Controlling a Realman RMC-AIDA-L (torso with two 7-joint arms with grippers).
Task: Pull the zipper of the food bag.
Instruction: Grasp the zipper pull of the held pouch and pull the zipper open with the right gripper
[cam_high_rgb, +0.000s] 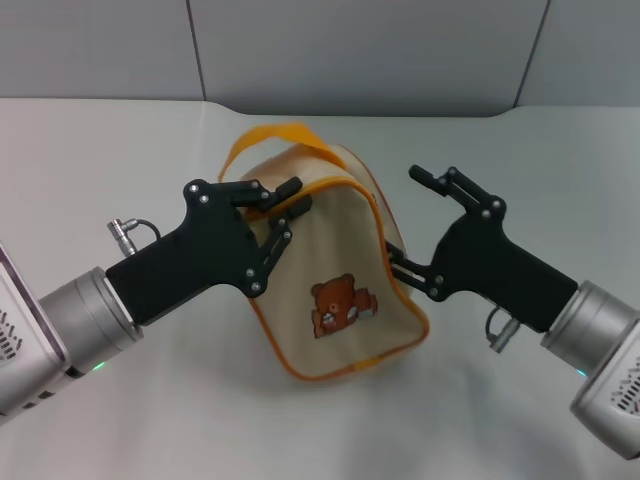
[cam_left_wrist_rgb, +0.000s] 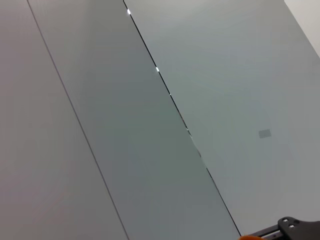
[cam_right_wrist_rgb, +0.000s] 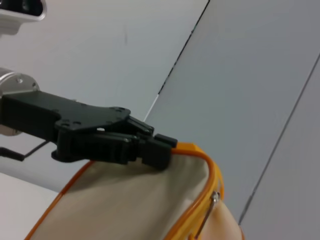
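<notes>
The food bag (cam_high_rgb: 335, 260) hangs above the table, beige with orange piping, its bear patch (cam_high_rgb: 340, 303) facing me. Its orange strap (cam_high_rgb: 270, 135) arches over the top. My left gripper (cam_high_rgb: 292, 198) is shut on the bag's top orange rim; the right wrist view shows the left gripper (cam_right_wrist_rgb: 165, 150) clamped there. The zipper shows in the right wrist view as a small silvery tab (cam_right_wrist_rgb: 214, 198) hanging on the orange zip line. I cannot pick it out in the head view. My right gripper (cam_high_rgb: 403, 218) is open at the bag's right side, its lower finger (cam_high_rgb: 400, 268) against the bag.
The white table (cam_high_rgb: 520, 130) runs back to a grey panelled wall (cam_high_rgb: 360, 50). The left wrist view shows mostly wall panels (cam_left_wrist_rgb: 150, 125), with a black gripper part (cam_left_wrist_rgb: 300, 227) at the edge.
</notes>
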